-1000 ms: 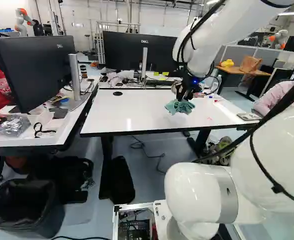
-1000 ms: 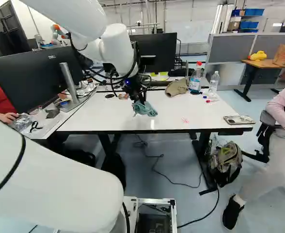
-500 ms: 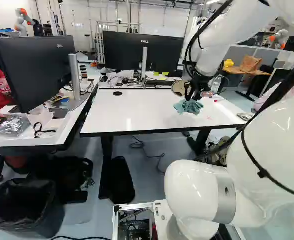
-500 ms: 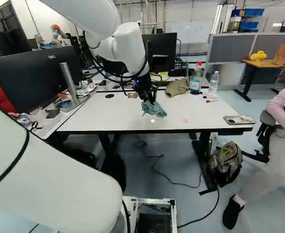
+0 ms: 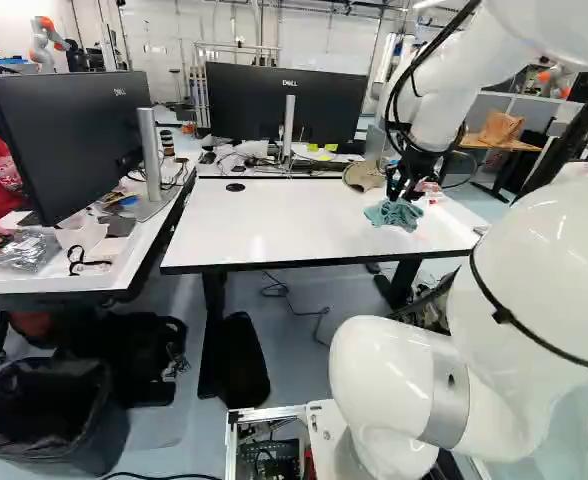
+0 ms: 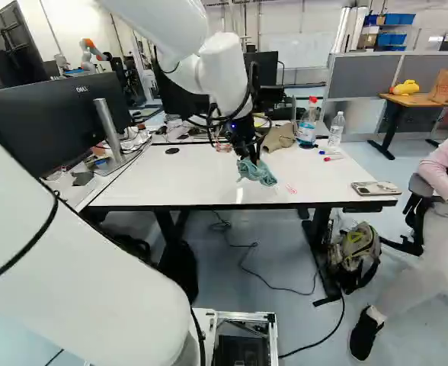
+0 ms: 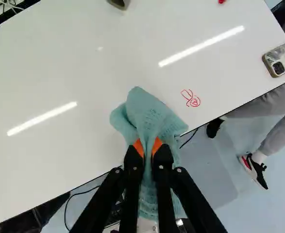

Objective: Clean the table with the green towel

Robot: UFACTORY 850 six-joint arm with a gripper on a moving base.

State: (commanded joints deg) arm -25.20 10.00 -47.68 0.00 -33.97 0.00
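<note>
Pinching the green towel [image 7: 150, 114] over the tabletop [image 7: 50, 63] near the red scribble [image 7: 191, 98], contact unclear, the narrow jaws may miss marks if loose folds bunch or skim high, and a wide sweep risks clipping the khaki cap [image 6: 279, 137], bottles [image 6: 307, 128] or phone [image 6: 375, 188].

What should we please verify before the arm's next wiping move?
1. Green cloth towel gripped between both orange pads of the black two-finger gripper: ok.
2. Towel pressed flat on the white rectangular tabletop: not ok.
3. Small red scribble wiped off: not ok, it shows beside the towel.
4. Stretch between towel and scribble free of objects: ok.
5. Phone in a patterned case apart from the towel: ok.
6. Clear plastic bottle with red cap upright: ok.
</note>
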